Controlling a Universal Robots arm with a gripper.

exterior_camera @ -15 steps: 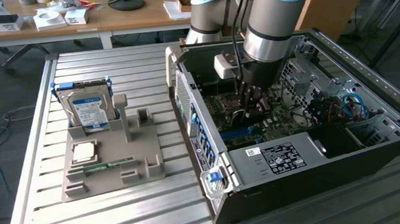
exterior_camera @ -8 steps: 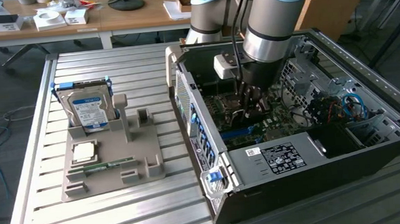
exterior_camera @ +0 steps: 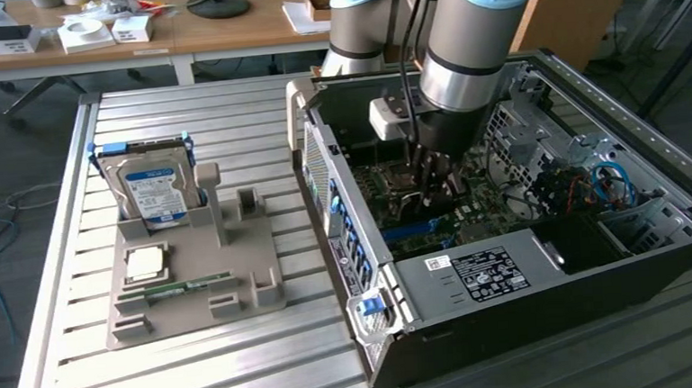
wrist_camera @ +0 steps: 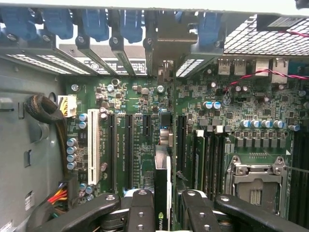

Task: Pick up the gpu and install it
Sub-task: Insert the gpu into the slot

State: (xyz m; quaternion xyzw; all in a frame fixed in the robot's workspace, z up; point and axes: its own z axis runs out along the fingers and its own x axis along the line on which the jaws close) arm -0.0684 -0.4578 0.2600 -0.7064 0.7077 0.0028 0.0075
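already well along: the gripper [exterior_camera: 431, 172] is reaching down into the open computer case [exterior_camera: 531, 264], its fingers [wrist_camera: 140, 212] clenching the gpu [wrist_camera: 162, 188] edge-on between them. the card is hanging just over the motherboard [wrist_camera: 145, 111], lining up with a long slot, so the pick-up is looking done, while the seating is seemingly not finished. the hard drive [exterior_camera: 154, 192] is standing outside on the table.
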